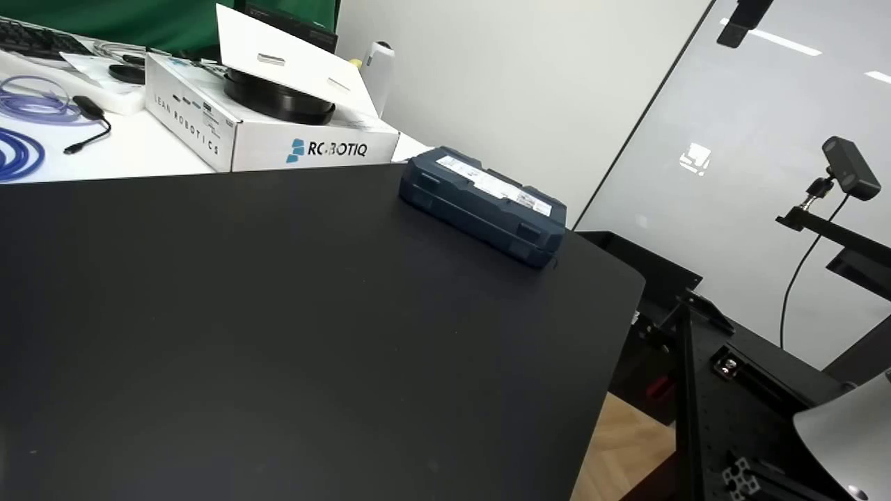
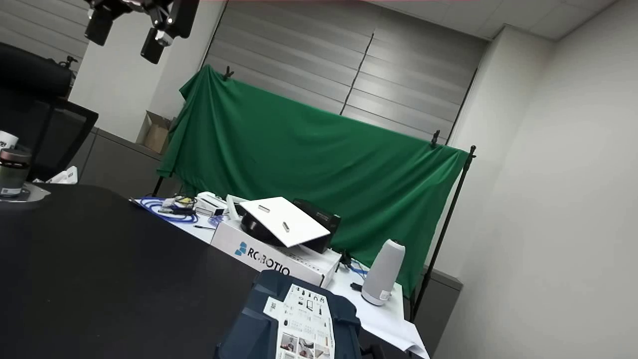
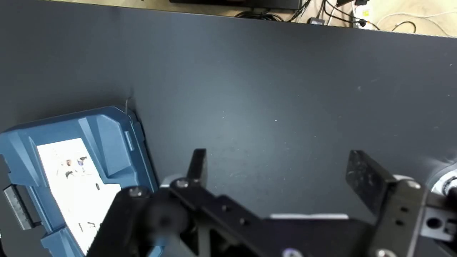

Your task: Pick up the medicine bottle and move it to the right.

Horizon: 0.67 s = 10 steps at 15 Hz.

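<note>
My gripper (image 3: 278, 160) is open, with bare tabletop between its fingers in the wrist view. It hangs high above the table at the top left of an exterior view (image 2: 124, 42); a dark part of it shows at the top right (image 1: 741, 28). A small upright cylinder (image 2: 14, 172) with a brownish top and paler body stands at the table's far left, cut by the frame edge. It may be the medicine bottle; I cannot tell for sure. A pale round thing (image 3: 444, 182) is cut off at the wrist view's right edge, partly behind the gripper.
A dark blue case (image 1: 484, 205) with a white label lies on the black table (image 1: 299, 334), also in the wrist view (image 3: 114, 142) left of the gripper. A white box (image 1: 313, 146) stands beyond the table edge. A camera on a mount (image 1: 850, 168) stands at the right.
</note>
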### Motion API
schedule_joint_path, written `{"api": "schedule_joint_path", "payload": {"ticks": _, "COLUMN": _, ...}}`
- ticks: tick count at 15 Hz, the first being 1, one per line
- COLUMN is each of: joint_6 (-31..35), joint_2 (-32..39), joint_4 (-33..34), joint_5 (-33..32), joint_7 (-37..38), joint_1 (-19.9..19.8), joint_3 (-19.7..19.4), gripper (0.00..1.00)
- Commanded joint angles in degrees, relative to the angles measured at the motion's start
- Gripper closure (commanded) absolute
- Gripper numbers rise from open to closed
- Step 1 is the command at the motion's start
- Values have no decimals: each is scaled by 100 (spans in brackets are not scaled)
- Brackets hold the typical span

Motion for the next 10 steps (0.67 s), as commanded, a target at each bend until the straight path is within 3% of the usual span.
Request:
{"api": "schedule_joint_path", "payload": {"ticks": 1, "joint_6": -13, "joint_2": 2, "joint_4": 11, "joint_5": -2, "joint_7": 3, "joint_1": 4, "joint_3": -2, "gripper": 0}}
{"api": "schedule_joint_path", "payload": {"ticks": 6, "joint_6": 11, "joint_2": 107, "joint_4": 87, "joint_5": 48, "joint_7": -2, "joint_1": 11, "joint_3": -25, "gripper": 0}}
{"api": "schedule_joint_path", "payload": {"ticks": 10, "joint_6": 748, "joint_2": 867, "joint_4": 578, "joint_5": -15, "joint_7": 377, "joint_1": -33, "joint_3": 148, "gripper": 0}}
